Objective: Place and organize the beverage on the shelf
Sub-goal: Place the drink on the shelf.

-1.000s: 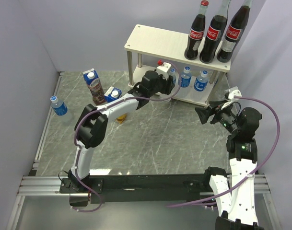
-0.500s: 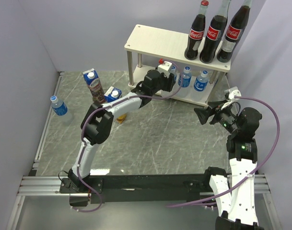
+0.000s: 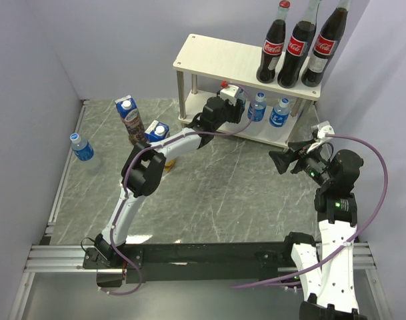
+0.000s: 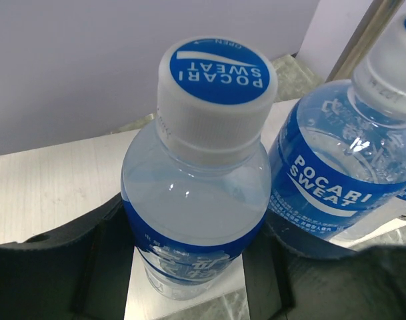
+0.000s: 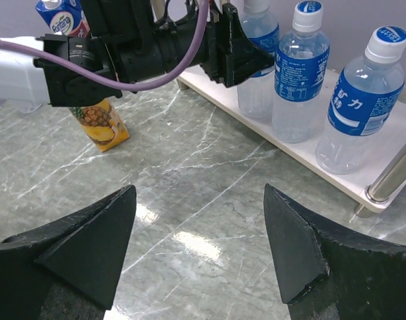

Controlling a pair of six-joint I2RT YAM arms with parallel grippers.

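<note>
Grey marbled tabletop [image 3: 209,193] carries a pale wooden two-tier shelf [image 3: 216,57] at its far right corner, with three dark red-capped cola bottles [image 3: 297,47] upright on the top board. Two blue-topped juice cartons [image 3: 130,120] stand near the far edge, left of the shelf. On the lower board the left pincer [image 3: 237,107] grips a blue-labelled water bottle [image 4: 196,200] just beside two more water bottles [image 5: 297,73]. The right pincer [image 5: 199,247] gapes wide near the right edge.

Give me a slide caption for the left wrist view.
Left gripper clasping a Pocari Sweat bottle at the shelf's lower board, beside a second bottle.
</note>
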